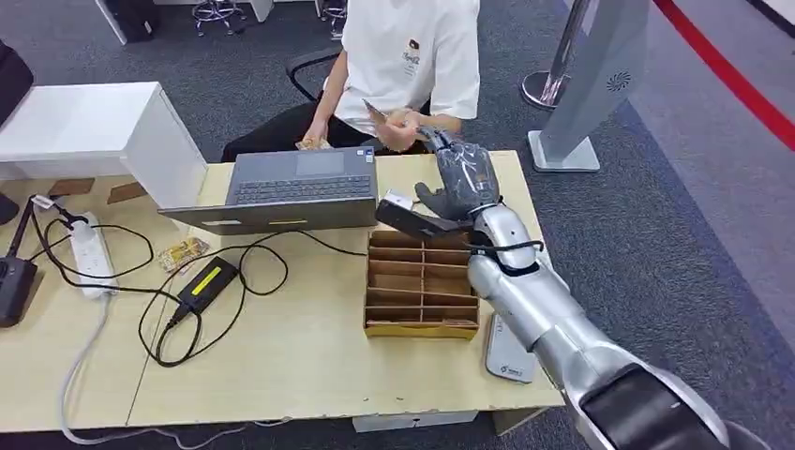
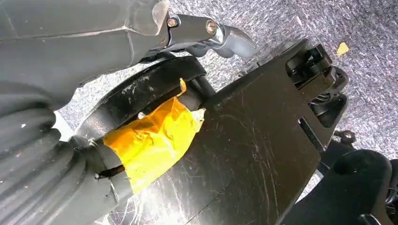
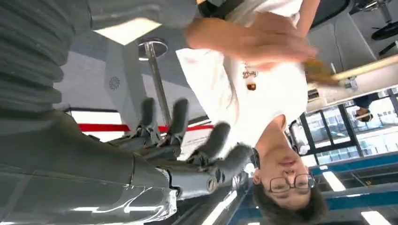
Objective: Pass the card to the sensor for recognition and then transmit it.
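Beyond the table edge, right hand (image 1: 466, 178) spread empty; person's hand (image 1: 398, 127) blurs the card (image 1: 375, 112)

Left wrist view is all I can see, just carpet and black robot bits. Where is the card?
Observer: In the head view, a person sitting across the table holds a thin card-like piece in one hand.
Operator: Is the robot holding anything?
Observer: The right robot hand isn't. It is raised toward the person with its fingers spread and nothing in it.
Operator: Where's the sensor?
Observer: Probably hidden under that robot hand and wrist, at the far end of the cardboard divider box.
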Controlling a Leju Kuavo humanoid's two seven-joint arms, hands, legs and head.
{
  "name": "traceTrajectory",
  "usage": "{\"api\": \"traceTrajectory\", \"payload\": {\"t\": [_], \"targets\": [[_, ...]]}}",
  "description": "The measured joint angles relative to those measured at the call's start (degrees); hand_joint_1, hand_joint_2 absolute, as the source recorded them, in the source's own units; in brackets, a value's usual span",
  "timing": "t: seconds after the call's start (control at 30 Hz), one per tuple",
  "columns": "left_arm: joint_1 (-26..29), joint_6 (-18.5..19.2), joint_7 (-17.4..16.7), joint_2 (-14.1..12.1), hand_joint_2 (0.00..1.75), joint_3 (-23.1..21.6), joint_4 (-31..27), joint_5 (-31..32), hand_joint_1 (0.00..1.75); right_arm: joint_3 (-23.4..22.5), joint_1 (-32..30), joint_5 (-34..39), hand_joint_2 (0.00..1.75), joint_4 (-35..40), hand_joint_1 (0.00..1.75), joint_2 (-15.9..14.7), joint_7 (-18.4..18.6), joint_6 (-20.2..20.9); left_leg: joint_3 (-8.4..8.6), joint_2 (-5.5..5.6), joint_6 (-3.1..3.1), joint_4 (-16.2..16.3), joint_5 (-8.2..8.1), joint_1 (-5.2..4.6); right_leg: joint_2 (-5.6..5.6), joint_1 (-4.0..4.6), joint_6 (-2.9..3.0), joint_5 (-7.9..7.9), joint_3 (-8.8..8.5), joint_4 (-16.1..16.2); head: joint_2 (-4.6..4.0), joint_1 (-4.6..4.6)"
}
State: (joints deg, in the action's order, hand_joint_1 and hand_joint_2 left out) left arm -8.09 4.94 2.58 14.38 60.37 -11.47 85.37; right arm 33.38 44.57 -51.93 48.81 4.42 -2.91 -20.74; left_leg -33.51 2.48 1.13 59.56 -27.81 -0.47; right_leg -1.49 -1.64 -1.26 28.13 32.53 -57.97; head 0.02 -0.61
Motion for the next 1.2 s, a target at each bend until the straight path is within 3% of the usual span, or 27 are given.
{"api": "traceTrajectory", "payload": {"t": [0.17, 0.33, 0.77, 1.0, 1.2], "targets": [[0.1, -0.2, 0.0, 0.0, 1.75, 0.0, 0.0, -0.6, 0.0, 0.2, -2.0, 0.2, 1.75, 3.0, 0.0, -1.4, -0.3, -0.5, 0.01, 0.04, 0.0, 0.0, 0.0, 0.0, 0.05, 0.0, 0.0, 0.0, 0.02, 0.0, -0.02, 0.0], [0.3, -0.5, 0.3, -0.1, 1.75, 0.0, 0.0, -2.1, 0.0, -0.3, -8.4, -0.9, 1.75, 14.5, 0.0, -5.9, -0.3, -0.6, 0.0, 0.03, -0.01, 0.0, -0.06, 0.0, 0.03, 0.0, -0.01, 0.01, 0.03, 0.0, -0.02, 0.02], [1.3, -1.6, 2.3, -0.3, 1.75, 1.0, 0.0, -6.2, 0.0, -8.1, -38.9, -4.8, 1.75, 50.9, 0.0, -19.6, -5.5, -5.5, -0.06, 0.06, 0.04, 0.0, -0.24, 0.0, 0.13, 0.0, -0.05, 0.14, 0.02, 0.1, -0.02, 0.0], [1.9, -2.2, 2.5, -0.3, 1.75, 2.2, 0.0, -7.3, 0.0, -11.8, -52.2, -6.3, 1.75, 60.5, 0.0, -22.1, -6.1, -7.8, -0.06, 0.04, 0.04, 0.0, -0.25, 0.0, 0.13, 0.01, -0.05, 0.16, 0.01, 0.1, -0.02, 0.0], [1.9, -2.4, 2.6, -0.3, 1.75, 2.6, 0.0, -7.4, 0.0, -12.0, -57.2, -6.2, 1.75, 61.3, 0.0, -22.2, -5.6, -7.8, -0.04, -0.01, 0.04, 0.0, -0.24, 0.01, 0.09, 0.01, -0.04, 0.15, 0.0, 0.1, -0.02, -0.02]]}}
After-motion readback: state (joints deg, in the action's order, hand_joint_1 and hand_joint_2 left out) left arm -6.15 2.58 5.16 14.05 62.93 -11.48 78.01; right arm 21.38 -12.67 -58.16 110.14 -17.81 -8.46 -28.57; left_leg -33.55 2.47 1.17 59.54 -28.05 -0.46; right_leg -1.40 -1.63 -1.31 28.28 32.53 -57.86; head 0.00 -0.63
